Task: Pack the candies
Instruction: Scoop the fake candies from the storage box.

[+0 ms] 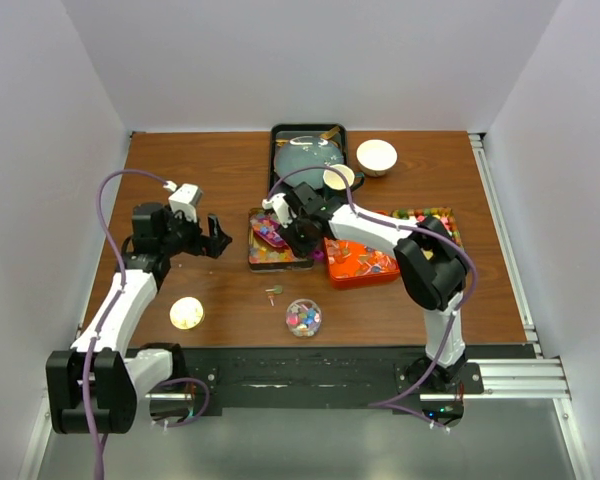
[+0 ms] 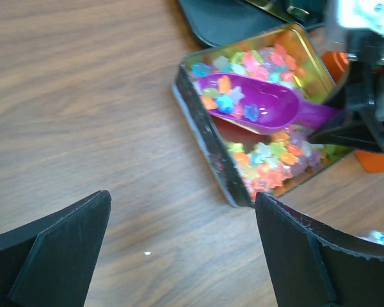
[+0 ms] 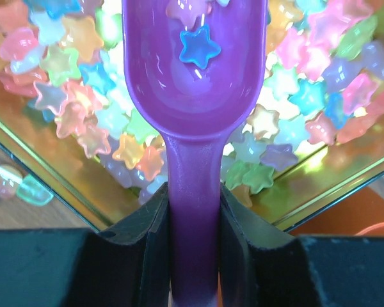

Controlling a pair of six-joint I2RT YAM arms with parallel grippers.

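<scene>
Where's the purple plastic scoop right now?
The purple plastic scoop is held by its handle in the right pincer, its bowl over the square gold-lined tin of star-shaped candies, centre table in the top view, beside the orange tray.

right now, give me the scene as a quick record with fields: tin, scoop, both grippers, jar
tin: open, on the table, holds many star candies
purple scoop: bowl over the tin, a few star candies in it
right gripper: shut on the purple scoop's handle
left gripper: open, empty, left of the tin
jar: near the table's front edge, candies inside, no lid on it
</scene>
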